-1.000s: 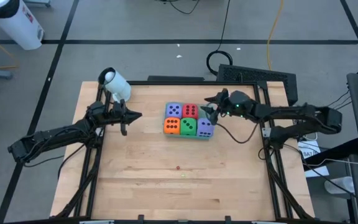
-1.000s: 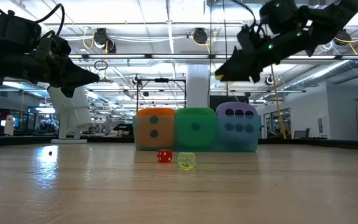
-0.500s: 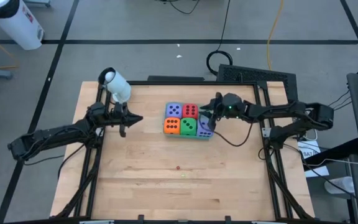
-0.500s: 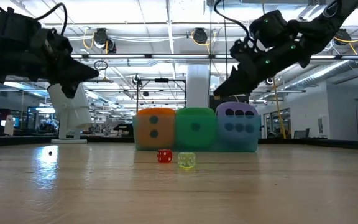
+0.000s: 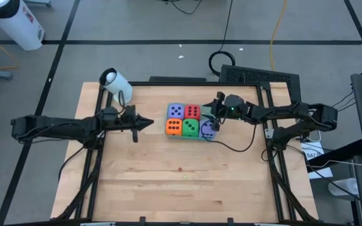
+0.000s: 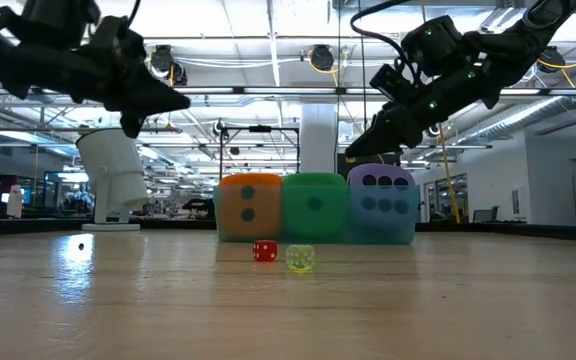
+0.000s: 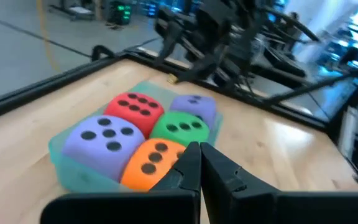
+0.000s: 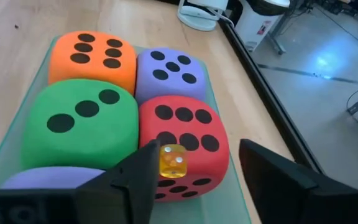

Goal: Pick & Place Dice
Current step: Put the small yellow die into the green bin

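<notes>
- From the high view, you have five big dice packed on the green tray point(image 5: 200, 137) at the table's middle: the lavender die point(image 5: 176, 111) and red die point(image 5: 192, 112) behind, and the orange die point(image 5: 173, 127), green die point(image 5: 190, 128) and second lavender die point(image 5: 207, 129) in front. None is lifted. The right gripper point(image 5: 213, 119) hangs over the tray's right side. The left gripper point(image 5: 144, 123) hovers apart from the tray, pointing at it.
- In the low view, two small dice lie on the bare wood in front of the tray, the small red die point(image 6: 265, 251) and the small yellow die point(image 6: 300, 258), just beside each other. Neither gripper is near them. If your job is moving small dice onto the block, I judge these two are left to pick up.
- In the left wrist view, your left fingers are pinched together with nothing between them, aimed at the orange die.
- In the right wrist view, your right fingers stand apart. A small amber die point(image 8: 173, 161) is at the tip of one of them, above the red die. I see a gap on only one side, so it looks still on that finger, not released. Whether that piece is meant to stay there you cannot read from this.
</notes>
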Available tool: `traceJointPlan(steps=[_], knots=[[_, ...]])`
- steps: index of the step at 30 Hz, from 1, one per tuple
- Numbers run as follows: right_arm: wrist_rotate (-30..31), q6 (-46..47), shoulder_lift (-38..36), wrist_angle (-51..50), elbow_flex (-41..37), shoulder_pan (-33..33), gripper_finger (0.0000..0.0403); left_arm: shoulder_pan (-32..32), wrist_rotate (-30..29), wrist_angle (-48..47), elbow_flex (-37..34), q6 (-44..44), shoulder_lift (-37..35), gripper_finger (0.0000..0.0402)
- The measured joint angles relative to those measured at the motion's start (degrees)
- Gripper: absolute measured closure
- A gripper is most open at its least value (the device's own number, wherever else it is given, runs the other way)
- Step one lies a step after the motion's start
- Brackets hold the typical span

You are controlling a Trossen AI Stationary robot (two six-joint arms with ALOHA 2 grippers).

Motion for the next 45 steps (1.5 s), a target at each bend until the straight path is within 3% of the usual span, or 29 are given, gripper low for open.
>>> traceJointPlan(steps=[6, 10, 18, 23, 34, 45], knots=[[-0.05, -1.93, 0.00, -0.30, 0.00, 0.00, 0.0146, -0.42, -5.70, 0.18, 8.49, -3.45, 12.57, 0.0398], [-0.05, -3.70, 0.00, -1.46, 0.00, 0.00, 0.0127, 0.41, -6.05, -0.26, 16.24, -4.00, 23.11, 0.0398], [-0.03, -4.49, 0.00, -1.52, 0.00, 0.00, 0.0115, 1.29, 0.80, -0.84, 33.38, -5.05, 43.22, 0.0397], [-0.06, -4.49, 0.00, -1.54, 0.00, 0.00, 0.0115, 1.29, 1.69, -6.07, 45.05, -2.41, 52.27, 0.0398], [-0.02, -5.64, 0.00, -1.99, 0.00, 0.00, 0.0115, 1.64, 2.99, -21.67, 64.87, 3.78, 64.17, 0.0397], [0.55, -5.56, 0.00, -1.99, 0.00, -0.02, 0.0115, 3.38, 3.59, -24.50, 67.34, 3.68, 67.18, 0.0394]])
